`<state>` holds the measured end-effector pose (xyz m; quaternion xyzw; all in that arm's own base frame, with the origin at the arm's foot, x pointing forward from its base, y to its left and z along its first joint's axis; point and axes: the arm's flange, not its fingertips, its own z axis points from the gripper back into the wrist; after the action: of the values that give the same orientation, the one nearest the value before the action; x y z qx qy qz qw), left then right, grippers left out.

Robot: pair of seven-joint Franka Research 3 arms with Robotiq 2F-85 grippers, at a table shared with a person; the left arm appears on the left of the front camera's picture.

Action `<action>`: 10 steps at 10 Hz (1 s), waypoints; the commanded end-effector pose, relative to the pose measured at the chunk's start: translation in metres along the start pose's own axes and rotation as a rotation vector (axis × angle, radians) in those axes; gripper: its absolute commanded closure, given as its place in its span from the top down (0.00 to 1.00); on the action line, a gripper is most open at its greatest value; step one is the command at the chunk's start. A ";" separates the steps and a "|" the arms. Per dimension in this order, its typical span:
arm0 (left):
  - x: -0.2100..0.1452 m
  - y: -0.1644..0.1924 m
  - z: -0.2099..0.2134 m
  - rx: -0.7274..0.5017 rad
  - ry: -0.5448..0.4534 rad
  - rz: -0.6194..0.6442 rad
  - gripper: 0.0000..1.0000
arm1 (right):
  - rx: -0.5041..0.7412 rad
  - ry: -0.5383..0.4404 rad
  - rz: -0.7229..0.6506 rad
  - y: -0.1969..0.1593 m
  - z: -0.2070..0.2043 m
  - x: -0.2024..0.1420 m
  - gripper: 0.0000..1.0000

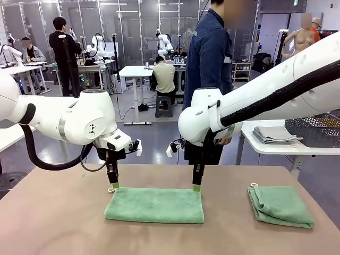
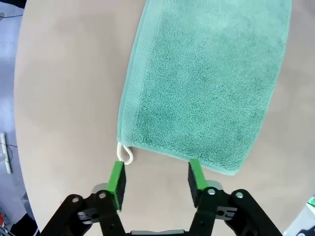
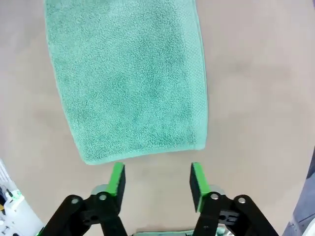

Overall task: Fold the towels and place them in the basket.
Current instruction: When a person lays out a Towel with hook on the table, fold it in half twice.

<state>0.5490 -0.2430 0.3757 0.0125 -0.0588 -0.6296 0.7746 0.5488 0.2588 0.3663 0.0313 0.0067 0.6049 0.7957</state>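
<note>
A mint-green towel lies folded flat on the brown table. My left gripper hangs over its far left corner, open, with nothing between the pads. The left wrist view shows that towel just past the fingertips, its white loop by the left pad. My right gripper stands open above the far right corner. In the right wrist view the towel lies just beyond the open fingers. A second towel lies folded at the right. The basket stands on the white side table.
A person in a dark blue jacket stands at the far side of the table. A stack of folded grey cloths lies on the white side table beside the basket. Bare tabletop stretches left and in front.
</note>
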 end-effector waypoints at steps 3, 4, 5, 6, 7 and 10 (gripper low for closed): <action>-0.024 -0.033 0.038 0.022 -0.019 0.106 1.00 | -0.028 0.065 -0.294 0.045 0.023 -0.012 1.00; -0.033 -0.052 0.053 0.015 -0.055 0.145 1.00 | -0.002 0.034 -0.401 0.061 0.028 -0.018 1.00; -0.046 -0.076 0.072 0.022 -0.100 0.177 1.00 | 0.006 -0.011 -0.568 0.077 0.030 -0.027 1.00; -0.058 -0.097 0.086 0.029 -0.133 0.223 1.00 | -0.026 -0.093 -0.704 0.088 0.033 -0.034 1.00; -0.070 -0.118 0.099 0.053 -0.177 0.277 1.00 | -0.050 -0.102 -0.800 0.097 0.032 -0.037 1.00; -0.102 -0.179 0.126 0.152 -0.210 0.358 1.00 | -0.022 -0.147 -0.998 0.100 0.014 -0.036 1.00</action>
<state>0.3625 -0.1762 0.4791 -0.0271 -0.1680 -0.4748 0.8635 0.4450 0.2436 0.3988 0.0597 -0.0327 0.1749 0.9822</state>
